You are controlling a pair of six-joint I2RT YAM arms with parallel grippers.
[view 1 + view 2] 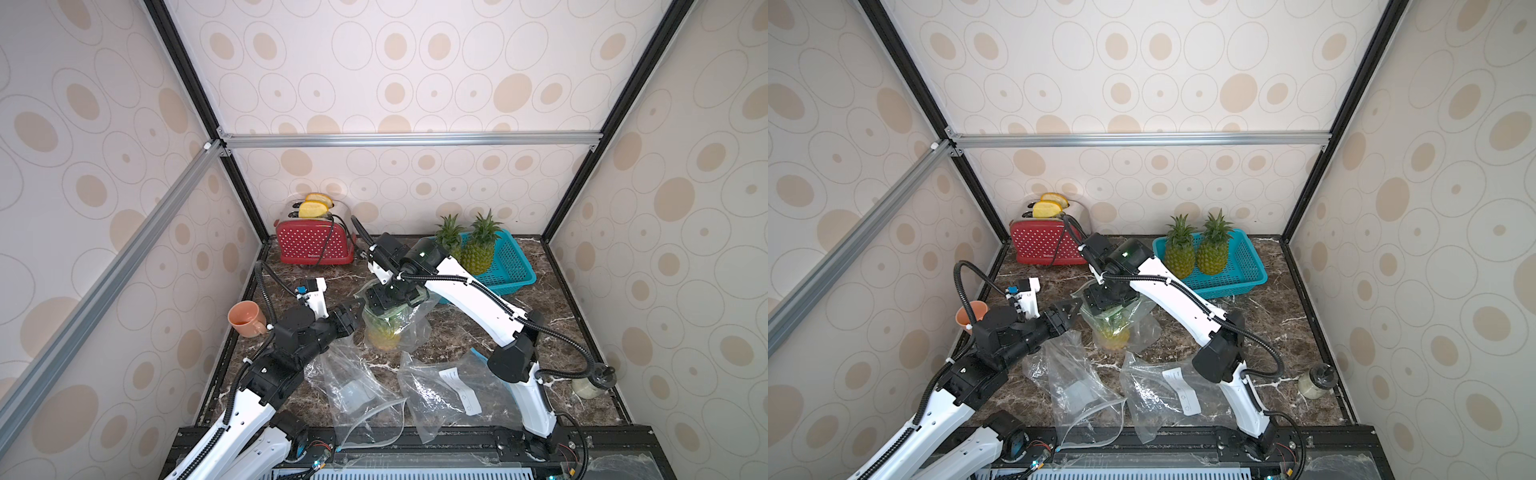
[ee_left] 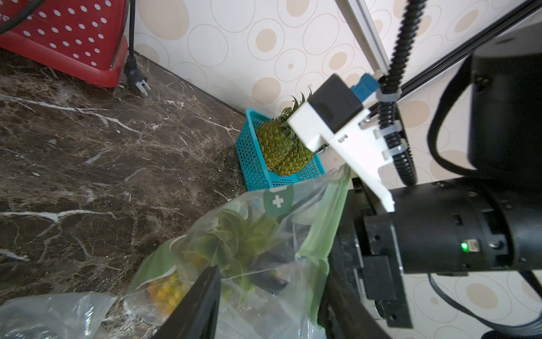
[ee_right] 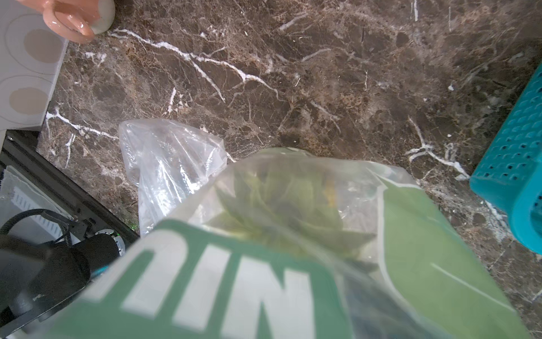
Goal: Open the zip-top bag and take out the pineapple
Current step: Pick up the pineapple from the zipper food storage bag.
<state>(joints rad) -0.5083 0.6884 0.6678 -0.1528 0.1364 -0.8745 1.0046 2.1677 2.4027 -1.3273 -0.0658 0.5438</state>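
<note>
A clear zip-top bag with green print stands upright mid-table, and the pineapple sits inside it, crown up. My right gripper points down into the bag's mouth. Its fingers are hidden by the film; in the right wrist view the bag fills the front and the crown shows through it. My left gripper is at the bag's left side. In the left wrist view its jaws stand apart with loose bag film between them and the yellow fruit beyond.
A teal basket at the back right holds two more pineapples. A red toaster stands at the back left and an orange mug at the left edge. Two empty clear bags lie in front. A jar is at the right.
</note>
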